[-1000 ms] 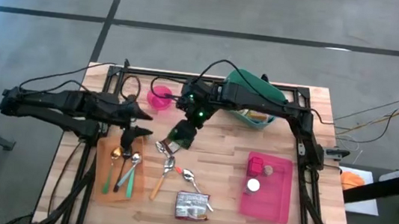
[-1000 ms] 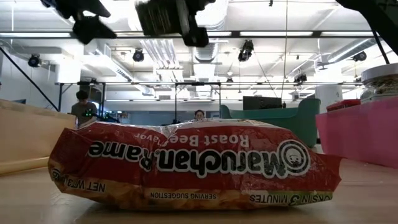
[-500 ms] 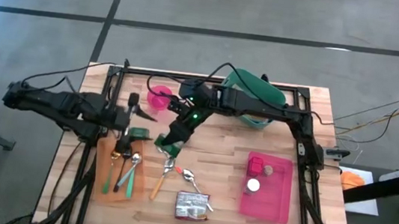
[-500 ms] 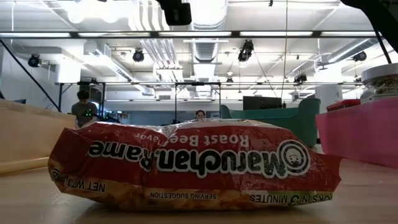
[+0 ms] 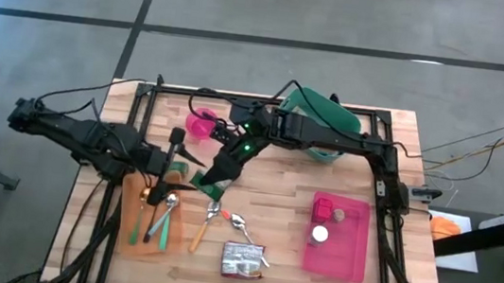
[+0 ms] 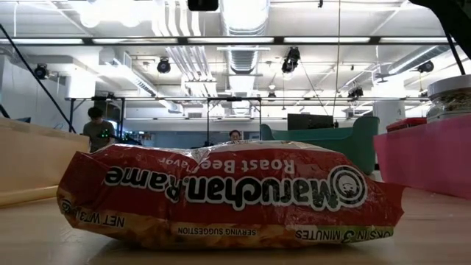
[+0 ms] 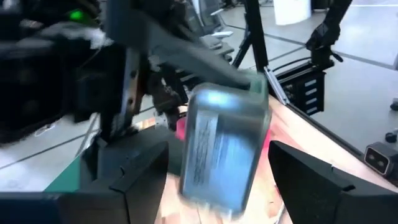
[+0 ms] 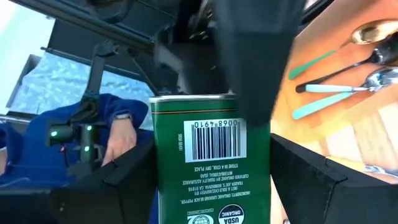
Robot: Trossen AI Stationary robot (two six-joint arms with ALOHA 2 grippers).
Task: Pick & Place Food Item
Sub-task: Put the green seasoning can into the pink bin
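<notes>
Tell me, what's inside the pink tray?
The pink tray holds a pink box, a white-lidded jar and a small brown thing. Anything under them is hidden.

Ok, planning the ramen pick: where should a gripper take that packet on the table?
Probably pinch the ramen packet across its narrower span, mid-length, coming straight down: it lies flat on the table, uncovered, and looks puffy enough to bite.

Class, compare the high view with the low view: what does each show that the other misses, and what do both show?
Only the high view shows both arms, the right hand holding a green tin, the spoons and the pink cup. Only the low view shows the printed wrapper lettering and the room's ceiling lights. Both show the ramen packet, the orange tray and the pink tray.
</notes>
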